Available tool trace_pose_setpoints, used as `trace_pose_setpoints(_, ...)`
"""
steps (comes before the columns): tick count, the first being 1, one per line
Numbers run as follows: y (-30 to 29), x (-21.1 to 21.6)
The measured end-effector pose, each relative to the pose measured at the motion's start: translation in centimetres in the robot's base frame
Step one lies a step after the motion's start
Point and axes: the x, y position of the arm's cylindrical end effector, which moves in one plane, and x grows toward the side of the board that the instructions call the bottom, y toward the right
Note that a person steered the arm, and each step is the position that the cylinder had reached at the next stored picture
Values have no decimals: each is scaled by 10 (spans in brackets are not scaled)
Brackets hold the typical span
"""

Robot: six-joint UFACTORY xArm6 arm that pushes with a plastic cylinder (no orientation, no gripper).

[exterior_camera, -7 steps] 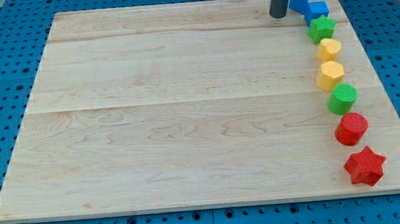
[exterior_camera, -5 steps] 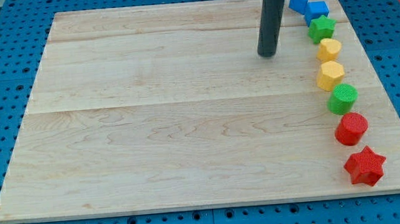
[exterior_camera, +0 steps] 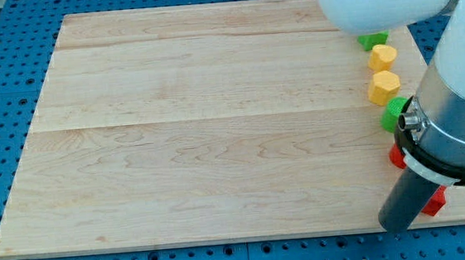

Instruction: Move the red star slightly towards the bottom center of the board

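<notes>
The red star [exterior_camera: 435, 202] lies near the board's bottom right corner, mostly hidden behind my rod; only a small red part shows. My tip [exterior_camera: 396, 228] rests at the bottom edge of the board, just left of the star. Whether it touches the star cannot be told. The arm's large white and grey body covers the view's right side.
A column of blocks runs up the right edge: a red block [exterior_camera: 395, 157] mostly hidden, a green block [exterior_camera: 393, 114], two yellow blocks [exterior_camera: 384, 87] [exterior_camera: 382, 55], and a sliver of a green star [exterior_camera: 373, 41]. The wooden board [exterior_camera: 199, 124] lies on a blue pegboard.
My tip has swept from the top right, near the blue blocks, down to the bottom right beside the red star. The arm now hides the blue blocks and most of the red ones.
</notes>
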Motion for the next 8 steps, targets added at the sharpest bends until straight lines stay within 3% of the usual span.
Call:
trace_pose_setpoints(5,19,-1)
trace_pose_setpoints(6,35,-1)
trace_pose_setpoints(8,123,-1)
